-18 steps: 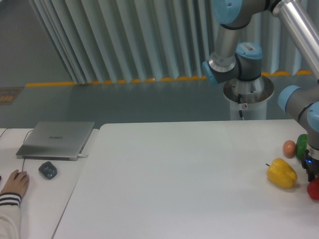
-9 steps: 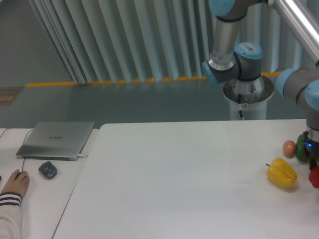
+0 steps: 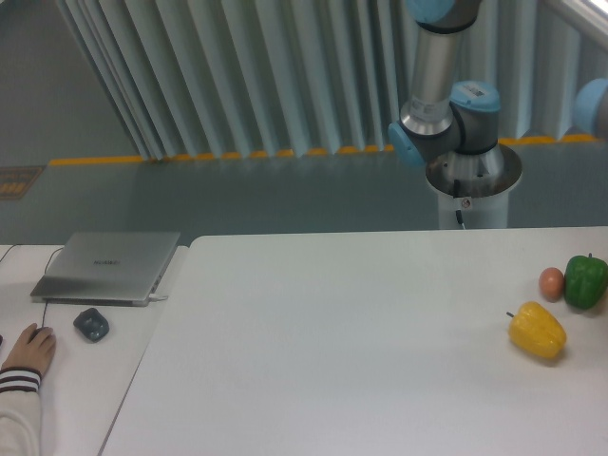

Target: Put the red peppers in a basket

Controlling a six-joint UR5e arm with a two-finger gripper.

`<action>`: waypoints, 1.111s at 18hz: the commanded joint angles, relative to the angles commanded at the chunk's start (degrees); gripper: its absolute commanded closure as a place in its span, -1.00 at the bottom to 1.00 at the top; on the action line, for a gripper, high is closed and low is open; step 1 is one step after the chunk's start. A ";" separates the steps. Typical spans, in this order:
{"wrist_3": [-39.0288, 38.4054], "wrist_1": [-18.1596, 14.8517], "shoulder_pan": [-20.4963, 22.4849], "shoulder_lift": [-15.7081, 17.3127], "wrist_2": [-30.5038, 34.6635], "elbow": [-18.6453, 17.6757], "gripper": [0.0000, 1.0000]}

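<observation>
The red peppers are out of view, and no basket shows in this frame. My gripper is out of view past the right edge; only the arm's base [image 3: 472, 171] and upright links at the back right show, with a blue joint [image 3: 594, 104] at the right edge.
A yellow bell pepper [image 3: 537, 330], a green bell pepper [image 3: 585, 280] and a small orange-brown round fruit [image 3: 551, 282] lie near the white table's [image 3: 332, 342] right edge. On the left side table sit a closed laptop [image 3: 106, 266], a mouse [image 3: 91, 324] and a person's hand [image 3: 28, 349].
The gripper and the red pepper at the right edge rose and have left the view. The green pepper, half hidden before, now shows fully.
</observation>
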 joint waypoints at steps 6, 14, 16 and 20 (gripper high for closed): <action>6.00 0.18 4.06 -1.41 -1.76 -0.08 0.05; 16.20 3.69 9.33 -4.05 -4.30 -1.05 -0.68; 18.04 4.30 10.12 -3.96 -6.67 -1.58 -1.00; 18.23 4.40 10.57 -3.43 -7.04 -1.84 -1.00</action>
